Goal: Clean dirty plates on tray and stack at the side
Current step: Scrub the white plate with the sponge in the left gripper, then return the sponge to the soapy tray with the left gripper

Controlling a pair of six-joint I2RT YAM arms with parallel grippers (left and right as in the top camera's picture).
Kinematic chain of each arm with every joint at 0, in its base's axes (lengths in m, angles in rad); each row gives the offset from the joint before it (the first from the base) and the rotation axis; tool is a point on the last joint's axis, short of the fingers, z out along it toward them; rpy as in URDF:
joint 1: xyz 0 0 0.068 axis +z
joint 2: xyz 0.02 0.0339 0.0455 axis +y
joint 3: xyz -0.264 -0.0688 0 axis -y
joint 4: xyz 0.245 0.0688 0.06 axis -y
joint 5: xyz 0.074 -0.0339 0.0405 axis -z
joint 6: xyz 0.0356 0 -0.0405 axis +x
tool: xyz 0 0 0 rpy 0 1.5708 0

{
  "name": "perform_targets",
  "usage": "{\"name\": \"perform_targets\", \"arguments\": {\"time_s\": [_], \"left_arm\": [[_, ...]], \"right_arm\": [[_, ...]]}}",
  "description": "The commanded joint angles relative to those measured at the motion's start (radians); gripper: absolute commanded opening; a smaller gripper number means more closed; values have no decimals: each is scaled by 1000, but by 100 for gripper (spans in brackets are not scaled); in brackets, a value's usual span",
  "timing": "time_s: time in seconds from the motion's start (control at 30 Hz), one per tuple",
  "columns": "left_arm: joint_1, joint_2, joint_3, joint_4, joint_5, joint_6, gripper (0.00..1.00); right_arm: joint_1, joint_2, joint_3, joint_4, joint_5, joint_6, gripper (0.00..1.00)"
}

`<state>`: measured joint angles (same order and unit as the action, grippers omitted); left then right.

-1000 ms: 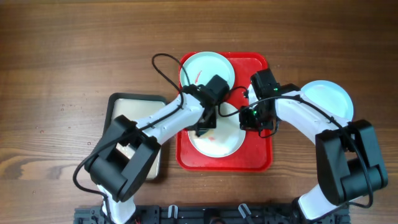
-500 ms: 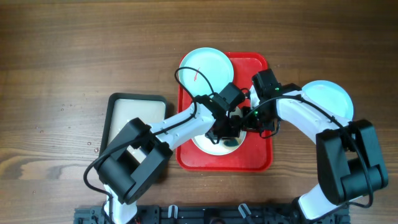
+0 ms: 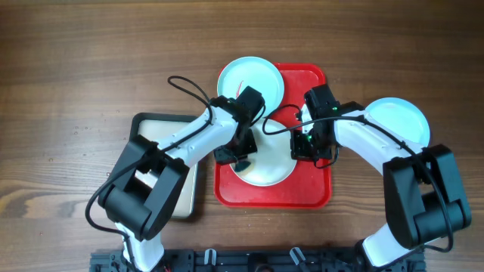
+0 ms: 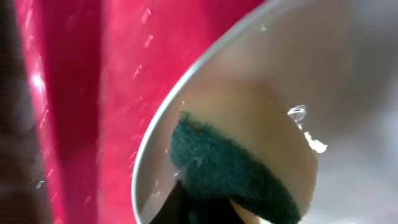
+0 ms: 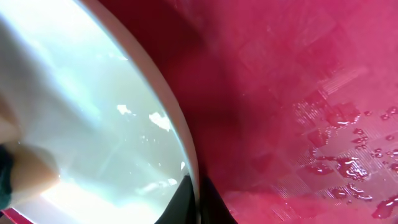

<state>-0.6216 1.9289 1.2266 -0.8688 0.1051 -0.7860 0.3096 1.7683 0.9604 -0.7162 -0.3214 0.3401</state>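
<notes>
The red tray (image 3: 311,189) holds a white plate (image 3: 271,165) at its near end. A pale blue plate (image 3: 249,78) with a red smear lies at the tray's far end, over the rim. Another pale blue plate (image 3: 398,121) lies on the table to the right. My left gripper (image 3: 242,157) is shut on a green and yellow sponge (image 4: 233,165) and presses it on the white plate's (image 4: 348,74) left part. My right gripper (image 3: 304,146) is shut on the white plate's right rim (image 5: 189,168), one finger on each side (image 5: 198,200).
A dark-rimmed cream tray (image 3: 144,125) lies left of the red tray, under my left arm. Water drops lie on the red tray's floor (image 5: 336,155). Bare wooden table (image 3: 91,53) surrounds both trays.
My left gripper swept the sponge to the white plate's right side and back to its left. The red smear seen on that plate one second ago no longer shows. The right arm held still.
</notes>
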Motion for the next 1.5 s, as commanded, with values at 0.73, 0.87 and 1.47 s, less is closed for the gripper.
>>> {"name": "perform_targets", "arguments": {"time_s": [0.73, 0.87, 1.47], "left_arm": [[-4, -79, -35, -56, -276, -139, 4], [3, -186, -25, -56, -131, -129, 4], [263, -476, -412, 6, -389, -29, 9]], "right_arm": [[-4, 38, -5, -6, 81, -7, 4], [-4, 38, -5, -7, 80, -21, 4], [-3, 39, -5, 57, 64, -78, 4]]}}
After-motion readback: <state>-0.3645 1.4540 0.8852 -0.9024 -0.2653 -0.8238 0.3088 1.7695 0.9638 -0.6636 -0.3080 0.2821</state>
